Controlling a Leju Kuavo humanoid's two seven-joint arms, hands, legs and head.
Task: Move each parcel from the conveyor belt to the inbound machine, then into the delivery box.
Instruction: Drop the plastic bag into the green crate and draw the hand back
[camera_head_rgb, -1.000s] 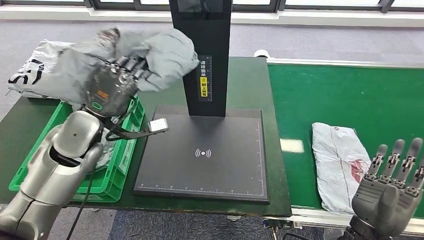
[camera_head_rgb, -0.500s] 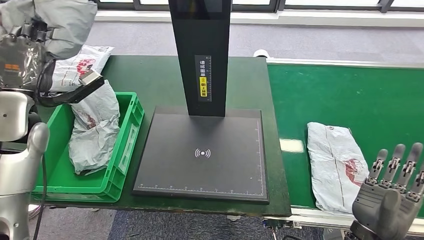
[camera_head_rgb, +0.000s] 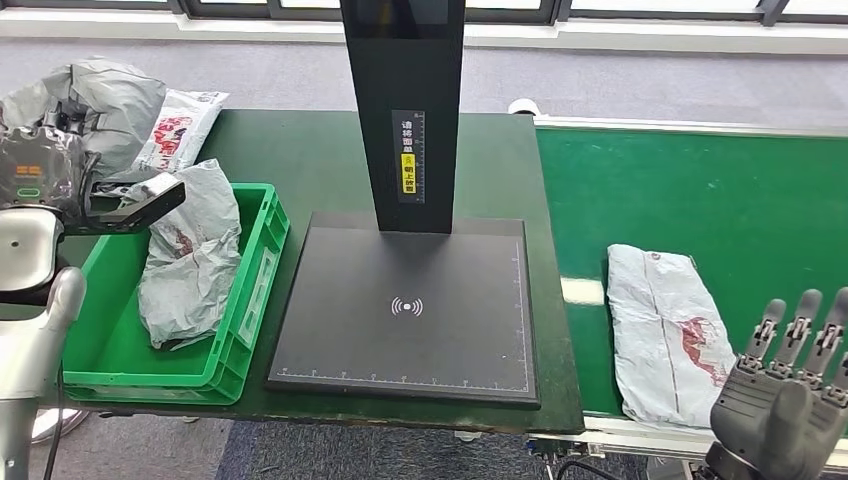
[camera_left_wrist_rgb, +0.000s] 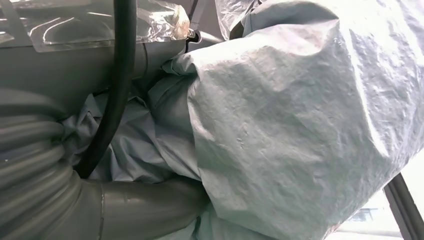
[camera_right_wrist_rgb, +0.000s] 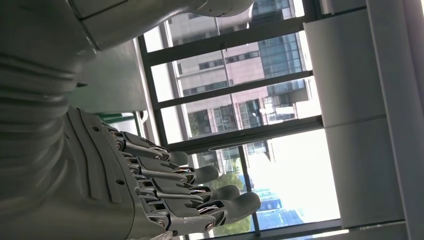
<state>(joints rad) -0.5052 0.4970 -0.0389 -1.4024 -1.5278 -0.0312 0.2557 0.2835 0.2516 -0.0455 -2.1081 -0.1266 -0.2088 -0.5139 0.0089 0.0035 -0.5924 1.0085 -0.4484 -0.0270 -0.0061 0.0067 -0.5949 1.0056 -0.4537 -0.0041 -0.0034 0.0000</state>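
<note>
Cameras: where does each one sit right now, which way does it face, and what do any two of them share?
Head view: high on the body, looking down at the scanner pad, green crate and conveyor belt; left hand and right hand show.
Left wrist view: behind the left hand, facing the grey parcel it holds.
Right wrist view: behind the open right hand, facing windows.
Shared: head and left wrist views both show the grey parcel.

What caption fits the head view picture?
Left hand holds a grey parcel beside the green box; another parcel waits on the belt.
</note>
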